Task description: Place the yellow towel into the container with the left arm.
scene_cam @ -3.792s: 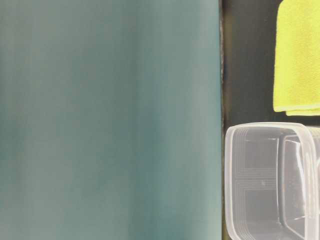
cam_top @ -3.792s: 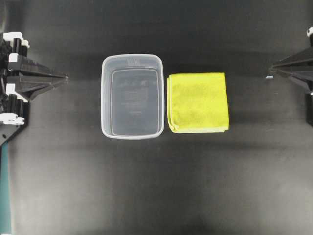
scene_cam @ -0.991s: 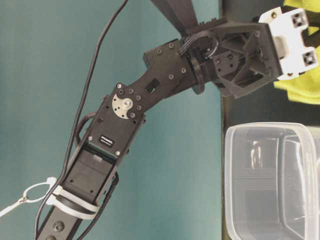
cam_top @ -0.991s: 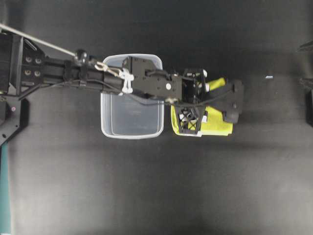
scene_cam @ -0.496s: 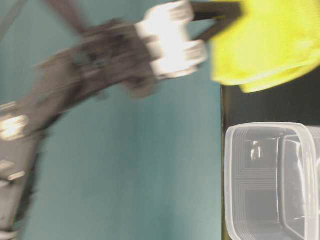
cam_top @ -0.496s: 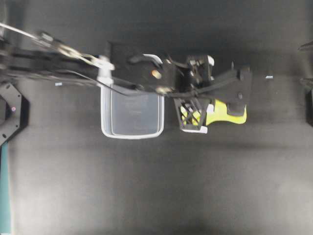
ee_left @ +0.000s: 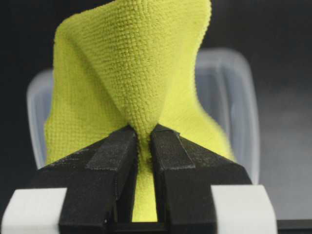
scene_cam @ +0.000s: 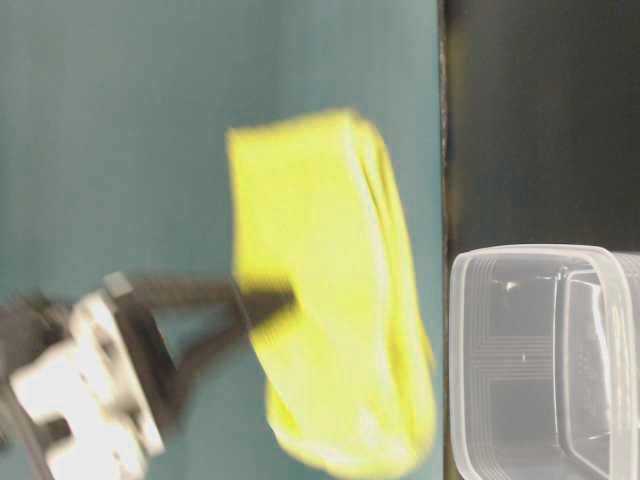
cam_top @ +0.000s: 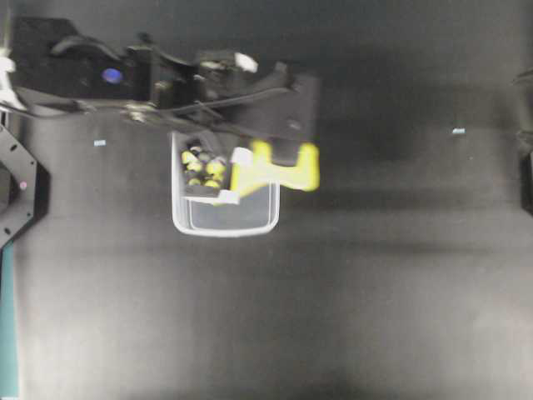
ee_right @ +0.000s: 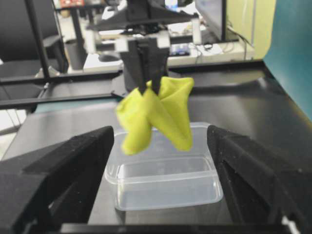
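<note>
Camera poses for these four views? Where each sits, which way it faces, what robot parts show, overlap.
Overhead exterior: above, looking straight down; left arm carries the yellow towel over the container.
Table-level exterior: low beside the table, image turned sideways; left gripper, towel, container.
Left wrist: along its shut fingers, towel pinched, container behind.
Right wrist: faces the left arm across the table, between its own open fingers.
Shared: all four show towel and container.
</note>
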{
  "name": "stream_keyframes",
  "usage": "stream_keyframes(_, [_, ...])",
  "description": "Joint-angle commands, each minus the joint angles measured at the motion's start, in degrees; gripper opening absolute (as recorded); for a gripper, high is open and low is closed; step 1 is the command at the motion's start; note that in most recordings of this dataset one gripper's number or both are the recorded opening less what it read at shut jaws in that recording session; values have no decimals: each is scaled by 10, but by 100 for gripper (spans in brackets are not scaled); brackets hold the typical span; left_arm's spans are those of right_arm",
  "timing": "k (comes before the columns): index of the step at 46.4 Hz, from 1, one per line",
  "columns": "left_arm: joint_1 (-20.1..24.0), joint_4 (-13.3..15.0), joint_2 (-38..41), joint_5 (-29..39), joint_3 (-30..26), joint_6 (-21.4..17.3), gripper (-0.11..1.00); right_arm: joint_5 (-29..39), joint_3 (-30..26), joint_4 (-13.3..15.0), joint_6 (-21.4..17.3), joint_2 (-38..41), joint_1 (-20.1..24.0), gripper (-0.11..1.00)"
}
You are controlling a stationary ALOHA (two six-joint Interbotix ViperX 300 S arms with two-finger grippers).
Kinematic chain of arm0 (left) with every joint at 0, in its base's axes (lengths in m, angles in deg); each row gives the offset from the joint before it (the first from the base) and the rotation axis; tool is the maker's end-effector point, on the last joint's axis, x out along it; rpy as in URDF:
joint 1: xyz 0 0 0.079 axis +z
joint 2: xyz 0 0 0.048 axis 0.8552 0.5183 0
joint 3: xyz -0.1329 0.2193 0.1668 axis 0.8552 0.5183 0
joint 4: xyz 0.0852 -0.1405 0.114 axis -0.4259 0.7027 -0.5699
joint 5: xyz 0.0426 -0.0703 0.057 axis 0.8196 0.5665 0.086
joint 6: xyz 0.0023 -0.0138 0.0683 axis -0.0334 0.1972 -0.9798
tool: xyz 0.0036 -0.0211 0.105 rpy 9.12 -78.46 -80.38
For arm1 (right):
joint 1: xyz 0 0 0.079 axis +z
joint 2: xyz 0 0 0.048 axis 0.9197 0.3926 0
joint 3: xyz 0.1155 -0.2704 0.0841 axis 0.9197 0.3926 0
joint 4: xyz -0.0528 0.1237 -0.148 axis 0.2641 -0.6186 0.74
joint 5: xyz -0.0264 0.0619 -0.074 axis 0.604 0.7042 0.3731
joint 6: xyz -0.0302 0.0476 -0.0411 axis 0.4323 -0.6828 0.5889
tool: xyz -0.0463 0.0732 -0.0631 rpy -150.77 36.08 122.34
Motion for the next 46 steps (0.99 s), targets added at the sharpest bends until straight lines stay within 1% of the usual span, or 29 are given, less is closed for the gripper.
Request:
stream_keyframes(1, [3,-2,-40,-42,40,-1,6,-7,-9,-2,-1,4,-2,75])
stream_keyframes(6, [4,-3,-56,-81,80,0,6,-8,-9,-2,-1,4,-1,75])
stream_keyframes(12, [2,-2,-55,-95,104,1,6,-8,-10,-2,-2,3,-1,75])
stream_keyframes(23, [-2,-2,-42,-99,111,-3,6,-8,-8,-2,-33,3,-1,75])
stream_keyframes(35, [-2,-2,-34,-124,120,-3,6,-8,-9,-2,-33,2,-1,75])
stream_keyframes(45, [3,-2,-33,-146,146,-4,7,-8,-10,-1,-34,0,-1,75])
stream_keyframes(46, [4,-2,-33,-149,149,-4,9,-8,-10,-1,-34,-1,-1,75])
